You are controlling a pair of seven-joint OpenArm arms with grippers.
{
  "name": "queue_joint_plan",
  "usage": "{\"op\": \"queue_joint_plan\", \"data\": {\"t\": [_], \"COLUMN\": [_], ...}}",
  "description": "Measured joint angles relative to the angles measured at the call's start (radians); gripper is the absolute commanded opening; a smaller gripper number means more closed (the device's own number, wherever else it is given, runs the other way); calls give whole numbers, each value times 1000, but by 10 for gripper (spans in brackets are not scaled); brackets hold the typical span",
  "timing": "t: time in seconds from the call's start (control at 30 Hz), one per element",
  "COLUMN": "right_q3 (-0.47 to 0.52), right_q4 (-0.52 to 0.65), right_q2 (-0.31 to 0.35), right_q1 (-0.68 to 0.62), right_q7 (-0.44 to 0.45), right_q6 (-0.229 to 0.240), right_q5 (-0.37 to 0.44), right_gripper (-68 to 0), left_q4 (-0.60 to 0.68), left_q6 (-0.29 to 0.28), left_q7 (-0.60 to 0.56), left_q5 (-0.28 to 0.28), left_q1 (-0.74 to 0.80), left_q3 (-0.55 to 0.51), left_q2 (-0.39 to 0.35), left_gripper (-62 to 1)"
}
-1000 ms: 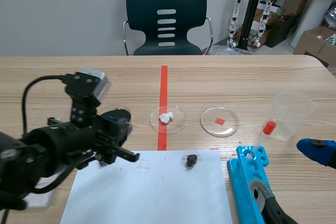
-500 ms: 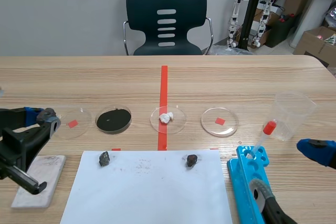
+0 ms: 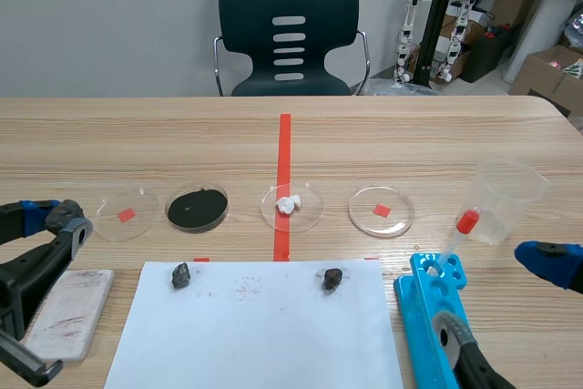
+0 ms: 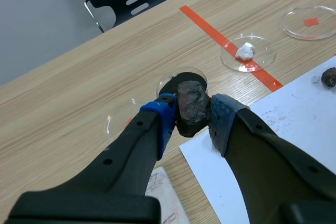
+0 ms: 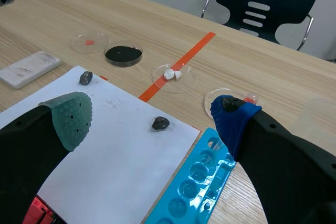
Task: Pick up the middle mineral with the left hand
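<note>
My left gripper (image 4: 192, 115) is shut on a dark, rough mineral (image 4: 191, 106), held above the table between the blue pads. In the scene view the left gripper (image 3: 56, 218) hangs at the far left, over the white slab. Two dark minerals lie on the white paper (image 3: 255, 330): one (image 3: 180, 275) at its left, one (image 3: 333, 278) right of the middle. My right gripper (image 5: 151, 114) is open, well above the paper, and shows at the scene's right edge (image 3: 547, 261).
Past the paper stand a row of petri dishes: one with a red tag (image 3: 126, 214), one with black powder (image 3: 197, 209), one with white bits (image 3: 291, 205), another with a red tag (image 3: 381, 210). At the right are a plastic cup (image 3: 508, 198), a dropper (image 3: 455, 234) and a blue tray (image 3: 433, 312). A white slab (image 3: 68, 312) lies at the left.
My left arm has drawn back from over the paper's left part to the table's left edge, uncovering the left mineral. The right arm has not moved.
</note>
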Motion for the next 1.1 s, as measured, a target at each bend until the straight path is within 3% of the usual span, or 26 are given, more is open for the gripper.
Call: {"op": "queue_joint_plan", "data": {"t": [1.1], "right_q3": [0], "right_q4": [0], "right_q2": [0], "right_q1": [0], "right_q7": [0], "right_q6": [0], "right_q5": [0], "right_gripper": [-201], "left_q4": [0], "left_q6": [0], "left_q7": [16], "left_q5": [-3], "left_q1": [-5], "left_q3": [0], "left_q2": [3], "left_gripper": [-556]}}
